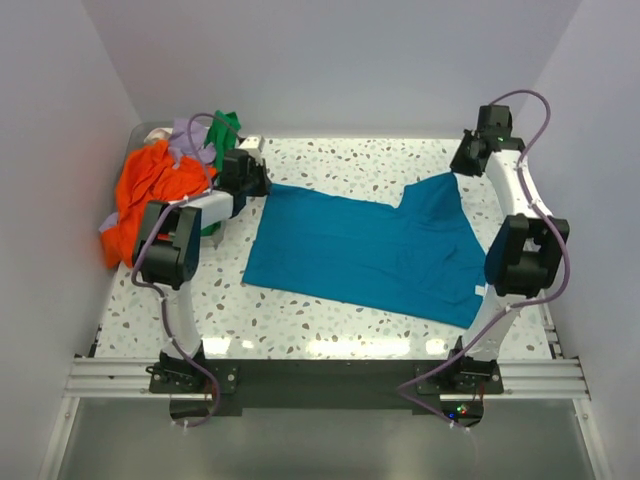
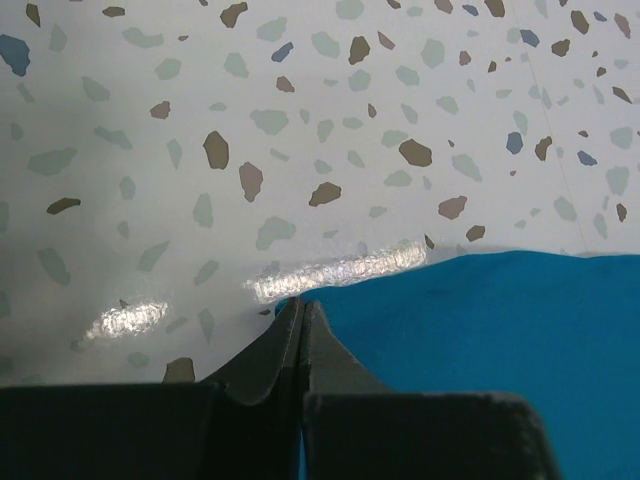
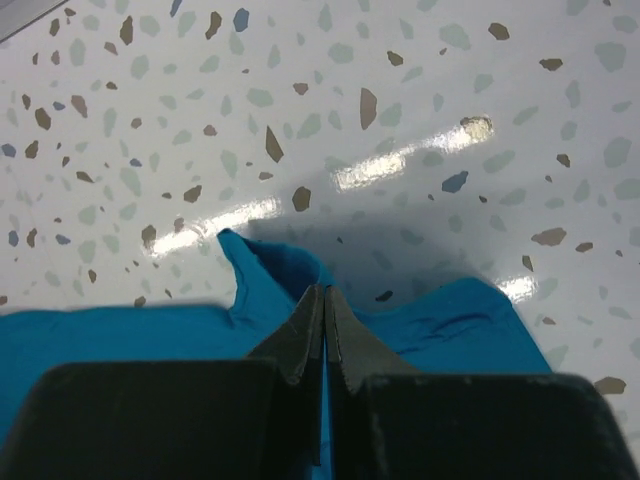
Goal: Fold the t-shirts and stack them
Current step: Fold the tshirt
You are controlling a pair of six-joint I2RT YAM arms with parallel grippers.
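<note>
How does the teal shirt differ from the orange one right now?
The teal shirt lies spread flat in the middle; the orange shirt is crumpled at the far left. The left gripper and right gripper pinch the teal shirt's far corners; nothing holds the orange shirt. Neither is folded yet.

Teal t-shirt (image 1: 360,250) spread flat; other shirts (image 1: 150,190) heaped left.

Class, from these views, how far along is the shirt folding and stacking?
Done: nothing folded or stacked. In hand: the teal-blue cotton t-shirt lies spread, left jaws and right jaws shut on its far edge. Left: folding it, then the heaped orange shirt, lavender shirt and green shirt.
</note>
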